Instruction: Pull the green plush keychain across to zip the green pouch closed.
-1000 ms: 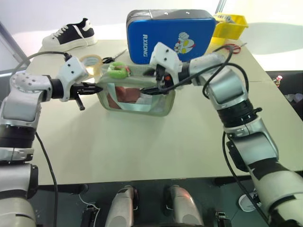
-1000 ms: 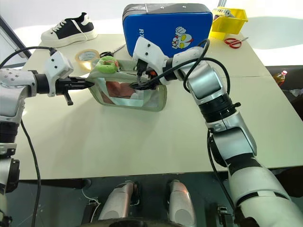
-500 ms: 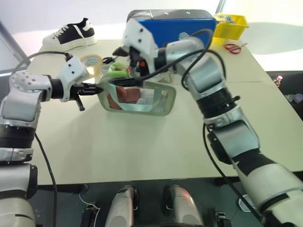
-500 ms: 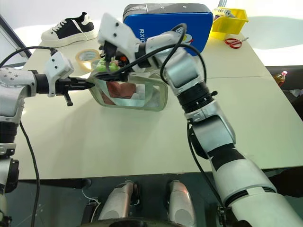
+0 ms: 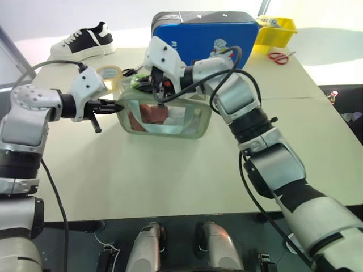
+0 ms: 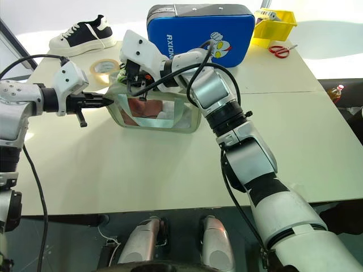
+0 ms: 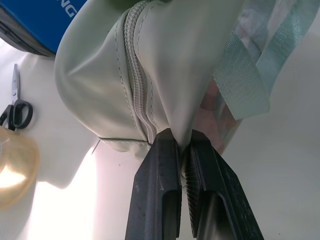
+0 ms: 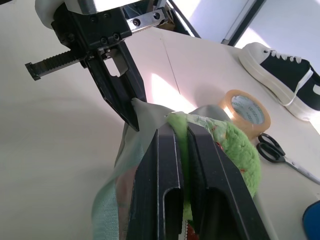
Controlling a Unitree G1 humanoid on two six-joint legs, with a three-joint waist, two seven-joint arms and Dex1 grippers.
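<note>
The green pouch stands on the table in front of me, reddish and white contents showing through its clear side. At its left end my left gripper is shut on the fabric next to the zipper, seen close in the left wrist view. The green plush keychain sits at the top left of the pouch. My right gripper reaches in from the right over the pouch's top and is shut on the keychain.
A blue case stands upright just behind the pouch. A tape roll and black scissors lie behind its left end. A sneaker is at the far left, a yellow bin and red scissors at the far right.
My right gripper has travelled left along the pouch's top from its right part to the keychain and has gone from open to shut on it. The left gripper has held still.
</note>
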